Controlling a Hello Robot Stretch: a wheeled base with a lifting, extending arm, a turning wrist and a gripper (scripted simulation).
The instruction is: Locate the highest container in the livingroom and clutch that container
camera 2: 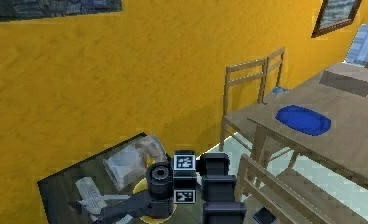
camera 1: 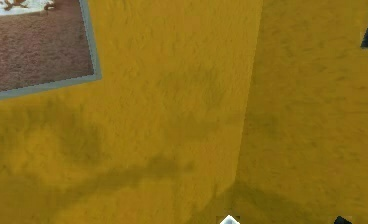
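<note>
Seemingly the gripper (camera 2: 100, 207) reaches over the dark low table (camera 2: 64, 188) toward a pale thing (camera 2: 127, 163) near its back edge, possibly the container; whether it holds anything I cannot tell. Rightward, a blue plate (camera 2: 302, 119) lies on the wooden table (camera 2: 337, 150).

Framed picture (camera 1: 37, 42) hangs on yellow wall (camera 1: 192, 100). Blue plate (camera 2: 302, 119) lies on wooden tabletop (camera 2: 342, 152). Wooden chairs (camera 2: 247, 88) stand between tabletop and wall.
</note>
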